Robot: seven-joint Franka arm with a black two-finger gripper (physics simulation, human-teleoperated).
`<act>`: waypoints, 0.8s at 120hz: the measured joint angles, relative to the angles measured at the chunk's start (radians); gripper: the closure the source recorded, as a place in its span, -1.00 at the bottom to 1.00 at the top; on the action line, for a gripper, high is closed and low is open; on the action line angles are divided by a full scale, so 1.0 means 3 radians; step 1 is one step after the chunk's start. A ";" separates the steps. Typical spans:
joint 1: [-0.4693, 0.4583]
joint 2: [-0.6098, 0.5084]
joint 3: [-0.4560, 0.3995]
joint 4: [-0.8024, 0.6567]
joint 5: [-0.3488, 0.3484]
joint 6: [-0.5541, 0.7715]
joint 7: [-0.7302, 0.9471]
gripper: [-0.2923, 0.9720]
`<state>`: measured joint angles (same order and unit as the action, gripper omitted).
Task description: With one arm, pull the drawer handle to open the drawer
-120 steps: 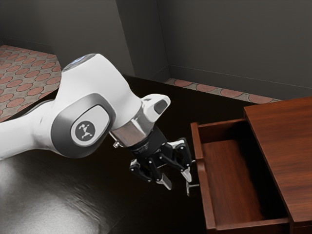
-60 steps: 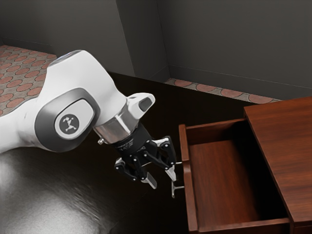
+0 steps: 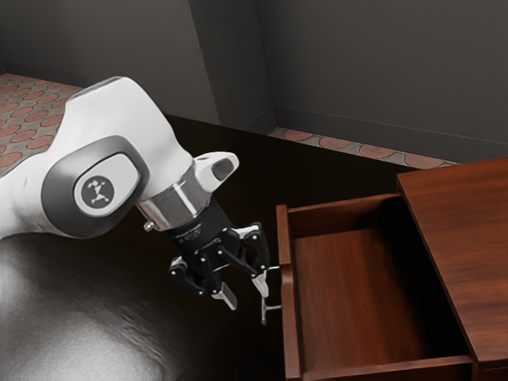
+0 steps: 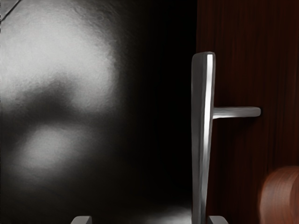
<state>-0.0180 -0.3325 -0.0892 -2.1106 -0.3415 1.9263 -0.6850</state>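
the drawer point(image 3: 286, 317) stands far out of the cabinet point(image 3: 460, 238), its whole bare wooden floor showing, so by my reading the opening is mostly done. the handle point(image 3: 267, 292), a slim silver bar on two short posts, sits on the drawer's front panel, the face turned away from the cabinet. in the wrist view the handle point(image 4: 203, 140) runs straight between the fingertips point(image 4: 218, 219), close against the one on the cabinet side and well apart from the other.

the claw point(image 3: 243, 290) is spread wide and clamps nothing. the bar is only hooked behind one finger, not pinched from two sides. the arm reaches in from the side away from the cabinet, low over the dark glossy desk point(image 3: 95, 317).

that loose hook is the main risk. if the pull drifts up, down or sideways instead of straight away from the cabinet, the bar could slide along the finger and off its tip, and the claw would come away empty. a slanted pull could also twist the drawer in its opening and make it bind. with so much of the drawer already out, it may be near its stop. pulling hard past that point could drag the cabinet across the desk or snap the finger off the bar.
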 joint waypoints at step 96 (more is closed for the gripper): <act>-0.0420 0.0636 0.1201 0.2144 0.0752 -0.1082 0.0640 -0.44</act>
<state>-0.1439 -0.1418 0.2711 -1.4674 -0.1159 1.6018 -0.4930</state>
